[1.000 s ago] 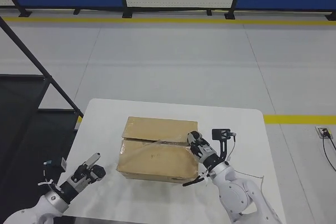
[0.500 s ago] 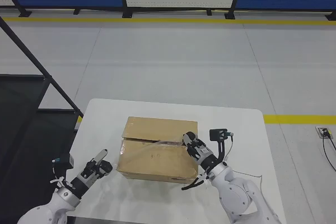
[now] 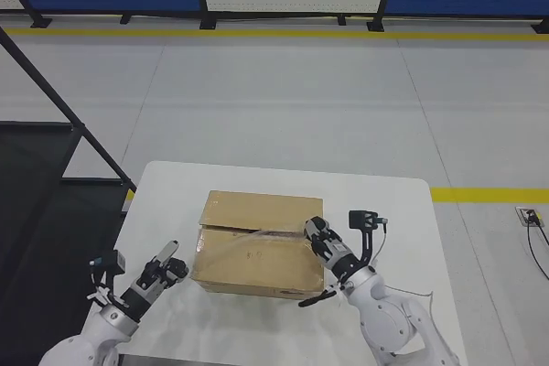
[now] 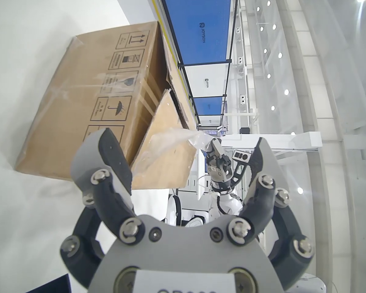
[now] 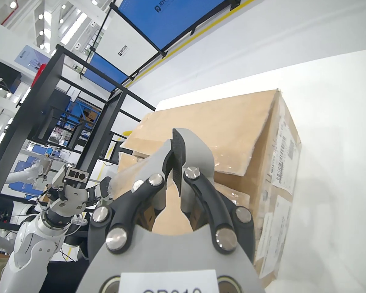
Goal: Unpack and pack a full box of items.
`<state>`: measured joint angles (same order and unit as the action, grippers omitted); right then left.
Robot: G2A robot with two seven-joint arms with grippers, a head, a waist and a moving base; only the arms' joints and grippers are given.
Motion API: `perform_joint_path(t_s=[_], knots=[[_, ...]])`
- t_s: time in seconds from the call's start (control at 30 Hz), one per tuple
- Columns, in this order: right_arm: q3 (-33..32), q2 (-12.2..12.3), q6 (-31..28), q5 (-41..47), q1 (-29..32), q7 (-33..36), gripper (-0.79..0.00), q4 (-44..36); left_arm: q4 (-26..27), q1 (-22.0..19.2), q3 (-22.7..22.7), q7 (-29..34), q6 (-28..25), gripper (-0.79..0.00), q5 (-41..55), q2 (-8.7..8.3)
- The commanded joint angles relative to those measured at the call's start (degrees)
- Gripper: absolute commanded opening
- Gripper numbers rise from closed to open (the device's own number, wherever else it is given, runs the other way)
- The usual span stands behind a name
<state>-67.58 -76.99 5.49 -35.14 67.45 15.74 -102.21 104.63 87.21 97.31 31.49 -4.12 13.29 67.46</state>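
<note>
top view, right claw (image 3: 313,225) pinches tape (image 3: 267,234) (box (image 3: 254,263))

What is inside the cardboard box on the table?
Nothing of its contents shows. The box has top flaps lifted only a little, with clear tape on them; they cover the inside. What it holds cannot be told.

Cardboard box (image 3: 256,261) centred on a white table (image 3: 393,209), bare surface left all around.
The top seam is crossed by clear tape (image 4: 177,135) pinched in the right gripper (image 3: 313,226); the box's left end is flanked by the spread left gripper (image 3: 173,261).
</note>
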Motion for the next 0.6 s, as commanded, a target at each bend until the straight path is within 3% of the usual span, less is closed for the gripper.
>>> perform_joint_path(t_s=[0.0, 0.27, 0.57], knots=[[-0.1, 0.0, 0.7, -0.1, 0.2, 0.4, -0.785, -0.2, -0.1, -0.2, -0.3, 0.0, 0.0, 0.000, 0.4, 0.00], [-0.3, -0.1, 1.6, 0.4, 0.2, 1.8, -0.785, -0.3, -0.5, -0.5, -0.2, 0.3, 0.4, 0.000, 3.5, -0.05], [0.6, -0.2, 2.0, -0.7, -1.1, 3.5, -0.785, 0.7, 0.9, -1.0, 0.6, 1.0, 6.0, 0.000, 13.3, 0.00]])
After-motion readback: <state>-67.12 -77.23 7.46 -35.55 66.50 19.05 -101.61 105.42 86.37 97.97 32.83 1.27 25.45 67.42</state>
